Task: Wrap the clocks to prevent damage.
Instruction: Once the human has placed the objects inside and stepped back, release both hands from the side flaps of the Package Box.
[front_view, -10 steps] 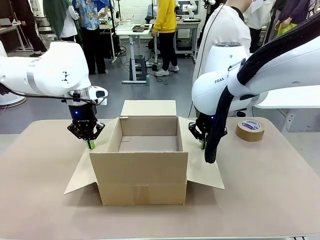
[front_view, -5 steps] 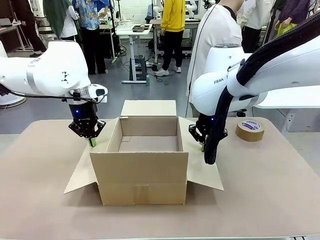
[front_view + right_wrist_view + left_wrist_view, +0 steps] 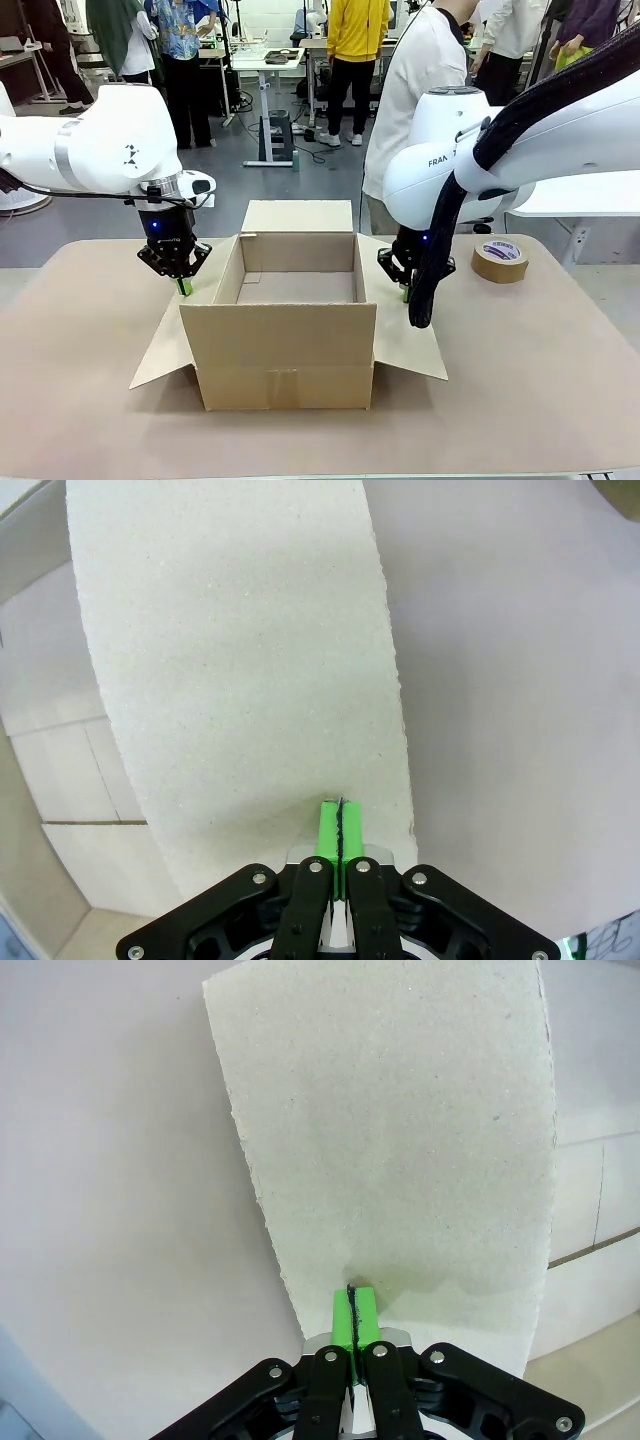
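Busy lab behind, people standing around benches. Up front was a tan table [image 3: 560,380] with an open cardboard box [image 3: 285,340] in the middle, the side and front flaps folded out, the back flap standing up and the floor inside bare. A tape roll [image 3: 500,260] sat flat well off to the box's right. A person in a white top [image 3: 420,90] stood at the far edge.

The left gripper [image 3: 183,287] pointed straight down with its green pads pressed together, nothing between them. Its tips were at the left flap [image 3: 160,350], touching or just above, I couldn't tell which. The right gripper [image 3: 405,292] was the same: jaws together and empty, tips down at the right flap [image 3: 410,345].

Where the clocks were, I could not tell.

My guess on handling: clocks are rigid but fragile, with a glass or plastic face and thin hands, moderately light, and smooth enough to slip between the pads. I'd take one by the rim or case edge, never across the face, with a gentle squeeze. Any wrap should be soft and floppy, so I'd pinch a corner. The flaps looked stiff enough to be pushed down flat.
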Controlling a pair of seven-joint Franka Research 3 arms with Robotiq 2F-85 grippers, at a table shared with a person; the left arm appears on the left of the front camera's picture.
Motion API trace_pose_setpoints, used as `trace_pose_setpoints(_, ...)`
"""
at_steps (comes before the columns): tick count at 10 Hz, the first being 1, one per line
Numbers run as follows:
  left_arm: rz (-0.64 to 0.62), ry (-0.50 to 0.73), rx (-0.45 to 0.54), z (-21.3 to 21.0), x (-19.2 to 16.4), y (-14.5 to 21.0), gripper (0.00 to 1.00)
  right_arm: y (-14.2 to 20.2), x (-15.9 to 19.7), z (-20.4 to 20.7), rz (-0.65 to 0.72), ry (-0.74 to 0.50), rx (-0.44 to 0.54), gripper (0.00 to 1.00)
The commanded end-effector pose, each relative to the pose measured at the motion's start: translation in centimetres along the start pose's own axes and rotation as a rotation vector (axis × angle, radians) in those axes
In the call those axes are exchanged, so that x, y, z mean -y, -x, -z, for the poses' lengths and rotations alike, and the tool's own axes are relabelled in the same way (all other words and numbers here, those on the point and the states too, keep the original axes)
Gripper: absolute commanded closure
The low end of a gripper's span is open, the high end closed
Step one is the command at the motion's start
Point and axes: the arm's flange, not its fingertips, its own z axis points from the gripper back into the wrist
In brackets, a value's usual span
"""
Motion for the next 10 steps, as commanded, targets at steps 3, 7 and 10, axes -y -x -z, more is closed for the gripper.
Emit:
trace_pose_setpoints(3,0.003,-0.005,-0.008,0.09,0.04,0.11,1.00,0.01,-0.05,0.05,0.000,-0.003,0.004,0.99)
trace_pose_setpoints(7,0.003,-0.005,-0.008,0.09,0.04,0.11,1.00,0.01,-0.05,0.05,0.000,-0.003,0.004,0.99)
trace_pose_setpoints(10,0.003,-0.005,-0.008,0.09,0.04,0.11,1.00,0.01,-0.05,0.05,0.000,-0.003,0.004,0.99)
